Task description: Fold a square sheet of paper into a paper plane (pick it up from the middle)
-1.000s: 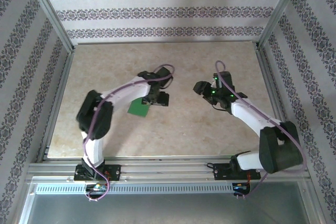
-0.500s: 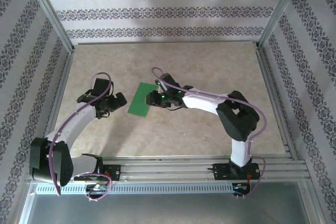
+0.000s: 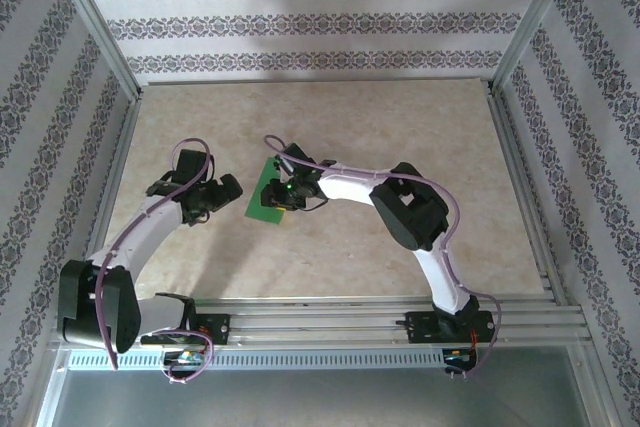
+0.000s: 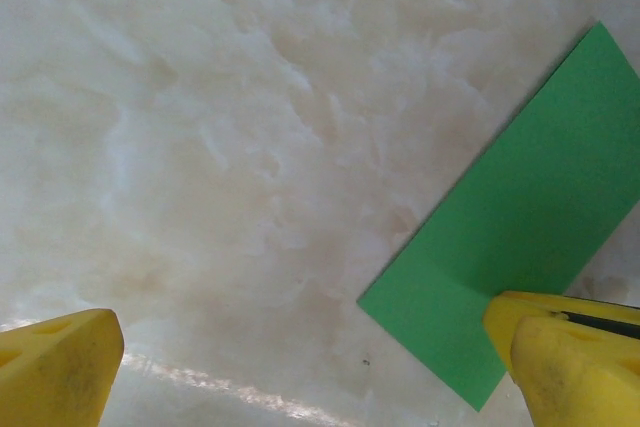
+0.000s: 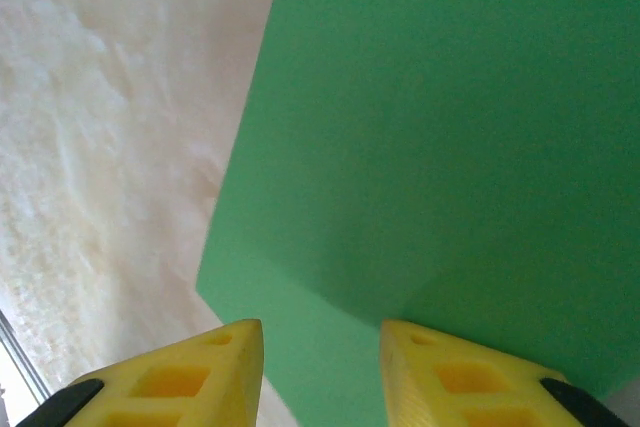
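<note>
The square sheet of paper [image 3: 260,203] is bright green and lies left of the table's middle. From above it looks like a narrow strip, with its right part under my right gripper [image 3: 279,193]. In the right wrist view the paper [image 5: 450,127] has a crease-like shadow line, and the yellow fingertips [image 5: 215,367] stand a little apart above its near edge, gripping nothing that I can see. My left gripper [image 3: 217,196] hangs wide open just left of the sheet. In the left wrist view one yellow finger [image 4: 570,357] overlaps a corner of the paper [image 4: 520,217].
Bare marbled table [image 3: 400,127] lies behind and to the right of the paper. Aluminium frame rails [image 3: 320,319] run along the near edge and both sides, with patterned walls beyond.
The left arm let go of the paper and swung left, opening wide. The right arm reached left over the sheet and its jaws narrowed. The paper still looks about as wide from above.
</note>
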Controlling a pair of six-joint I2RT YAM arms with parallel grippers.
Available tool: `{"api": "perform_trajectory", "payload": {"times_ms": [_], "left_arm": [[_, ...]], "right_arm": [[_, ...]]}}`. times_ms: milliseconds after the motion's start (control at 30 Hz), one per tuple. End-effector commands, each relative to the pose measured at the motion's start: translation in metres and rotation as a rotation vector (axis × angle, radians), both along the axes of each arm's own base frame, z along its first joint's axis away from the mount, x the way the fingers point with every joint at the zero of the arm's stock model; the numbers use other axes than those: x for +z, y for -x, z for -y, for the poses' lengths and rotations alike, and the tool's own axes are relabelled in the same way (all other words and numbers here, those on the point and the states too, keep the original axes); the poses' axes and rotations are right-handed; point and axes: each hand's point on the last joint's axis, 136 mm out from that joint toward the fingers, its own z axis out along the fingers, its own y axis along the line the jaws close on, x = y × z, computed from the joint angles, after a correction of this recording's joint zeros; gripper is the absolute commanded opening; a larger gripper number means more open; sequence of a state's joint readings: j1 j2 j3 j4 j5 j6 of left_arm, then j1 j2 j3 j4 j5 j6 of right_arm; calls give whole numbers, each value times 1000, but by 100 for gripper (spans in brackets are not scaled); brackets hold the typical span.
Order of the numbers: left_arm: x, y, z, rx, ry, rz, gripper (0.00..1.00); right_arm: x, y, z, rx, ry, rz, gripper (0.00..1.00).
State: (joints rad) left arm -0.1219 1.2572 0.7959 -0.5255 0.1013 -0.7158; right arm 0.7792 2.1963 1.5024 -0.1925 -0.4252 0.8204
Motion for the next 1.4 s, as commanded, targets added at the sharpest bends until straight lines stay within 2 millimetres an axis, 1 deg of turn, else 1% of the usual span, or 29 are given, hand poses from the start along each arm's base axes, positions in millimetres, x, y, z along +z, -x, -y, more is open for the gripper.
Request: {"api": "perform_trajectory", "payload": {"times_ms": [0, 67, 200, 300, 333, 400, 467, 533, 567, 667, 700, 733, 800, 867, 967, 1067, 1167, 1233, 1300, 1367], "left_arm": [[-1, -7, 7, -7, 60, 20, 100], [-2, -7, 11, -26, 80, 19, 99], [3, -13, 28, -87, 151, 42, 100], [5, -16, 45, -142, 221, 61, 100], [6, -17, 52, -163, 243, 67, 100], [6, -18, 65, -194, 281, 71, 100], [6, -17, 78, -221, 327, 62, 100], [5, -15, 90, -240, 367, 55, 99], [4, -13, 96, -254, 377, 53, 97], [-1, -10, 112, -287, 390, 31, 91], [-2, -11, 116, -299, 395, 28, 89], [-5, -12, 121, -308, 398, 21, 87], [-9, -15, 127, -319, 402, 11, 84], [-13, -18, 132, -321, 411, -5, 83], [-18, -21, 136, -324, 416, -12, 82], [-21, -22, 137, -324, 417, -17, 82], [-23, -23, 137, -326, 412, -22, 82], [-24, -22, 137, -328, 413, -30, 82], [-24, -22, 138, -332, 417, -34, 82], [-24, -22, 140, -338, 422, -36, 81]], "right_arm": [[-15, 2, 28, -10, 58, -59, 37], [-19, 4, 49, -14, 83, -68, 37], [-25, 18, 99, 14, 125, -101, 37], [-20, 26, 124, 80, 144, -84, 37], [-15, 26, 129, 98, 147, -69, 37], [1, 23, 126, 118, 115, -34, 37], [27, 18, 117, 106, 54, 8, 37], [36, 11, 121, 24, 43, 30, 36], [36, 9, 126, -32, 45, 25, 36], [19, 1, 147, -186, 118, 6, 34], [16, -3, 151, -221, 136, 7, 34], [15, -8, 150, -248, 135, 8, 34], [17, -18, 140, -259, 100, 5, 34], [22, -27, 123, -243, 70, 11, 34], [18, -30, 104, -209, 80, 14, 34], [3, -25, 96, -192, 98, -17, 34], [-10, -14, 99, -171, 124, -50, 33], [-16, -1, 106, -131, 150, -64, 33], [-21, 18, 117, -63, 172, -81, 33], [-23, 35, 132, 5, 193, -89, 33]]}}
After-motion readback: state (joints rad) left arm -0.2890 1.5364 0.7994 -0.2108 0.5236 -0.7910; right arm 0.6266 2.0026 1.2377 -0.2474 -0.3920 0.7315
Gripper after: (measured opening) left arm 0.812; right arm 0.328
